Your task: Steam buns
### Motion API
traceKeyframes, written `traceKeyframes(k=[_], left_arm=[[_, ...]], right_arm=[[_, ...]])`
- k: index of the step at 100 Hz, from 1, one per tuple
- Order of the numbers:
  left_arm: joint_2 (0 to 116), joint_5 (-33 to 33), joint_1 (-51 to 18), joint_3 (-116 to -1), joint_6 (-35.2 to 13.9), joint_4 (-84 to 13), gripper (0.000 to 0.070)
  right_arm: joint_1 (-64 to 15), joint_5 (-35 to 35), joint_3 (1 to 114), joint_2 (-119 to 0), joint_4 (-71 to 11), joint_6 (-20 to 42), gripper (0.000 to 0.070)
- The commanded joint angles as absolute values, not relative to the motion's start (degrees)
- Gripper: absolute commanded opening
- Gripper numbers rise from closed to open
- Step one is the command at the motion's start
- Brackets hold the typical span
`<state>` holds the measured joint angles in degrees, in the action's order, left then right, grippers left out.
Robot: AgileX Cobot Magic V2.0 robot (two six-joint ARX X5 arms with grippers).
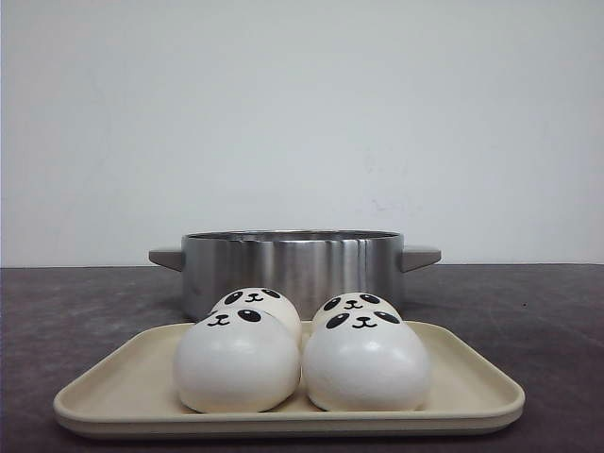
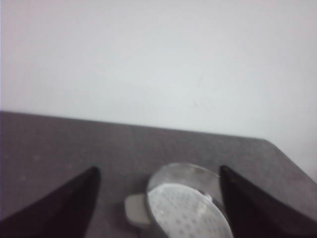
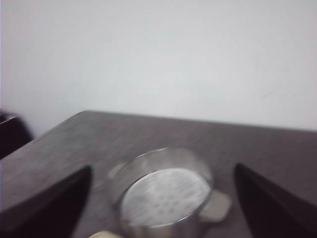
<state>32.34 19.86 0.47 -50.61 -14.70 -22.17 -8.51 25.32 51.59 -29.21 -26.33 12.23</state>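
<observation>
The buns [image 1: 302, 354], four white domes with panda faces, sit packed two by two, touching, on a cream tray [image 1: 477, 382] at the near edge of the dark counter [image 1: 75, 302]. None has been moved: all four are on the tray, and the perforated steaming plate [image 3: 166, 196] inside the steel pot [image 1: 293, 264] shows bare in both wrist views. The pot stands just behind the tray, uncovered, with grey handles at either side; no lid is visible. The left gripper [image 2: 158, 208] hangs above the counter with its fingers spread wide, holding nothing; the right gripper [image 3: 163, 208] is likewise spread and empty. Neither arm appears in the front view. Judgement: the task is not yet begun; all four buns remain to be transferred into the pot
</observation>
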Motion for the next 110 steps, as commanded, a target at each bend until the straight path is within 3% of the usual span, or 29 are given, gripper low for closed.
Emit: traceKeyframes(k=[1,25,56,75,90,110], left_arm=[[32.5,20.2,-0.6,-51.2,-14.2,-22.6,0.0517],[33.0,20.2,-7.6,-51.2,-14.1,-23.7,0.0516],[33.8,19.2,-12.1,-51.2,-13.9,-26.2,0.0516],[33.7,19.1,-13.7,-51.2,-13.7,-26.4,0.0515],[33.7,19.1,-15.0,-51.2,-13.7,-27.6,0.0515],[33.7,19.1,-16.5,-51.2,-14.0,-31.4,0.0515]], right_arm=[[-8.6,25.4,52.2,-30.7,-25.8,14.5,0.0676],[-14.3,19.3,54.9,-39.7,-27.3,16.3,0.0676],[-35.3,4.4,65.5,-61.3,-40.0,17.6,0.0675],[-40.5,5.8,69.3,-74.4,-45.7,23.4,0.0670],[-41.3,6.4,69.3,-83.1,-47.7,26.2,0.0569],[-41.0,5.8,69.3,-92.5,-44.5,26.1,0.0569]])
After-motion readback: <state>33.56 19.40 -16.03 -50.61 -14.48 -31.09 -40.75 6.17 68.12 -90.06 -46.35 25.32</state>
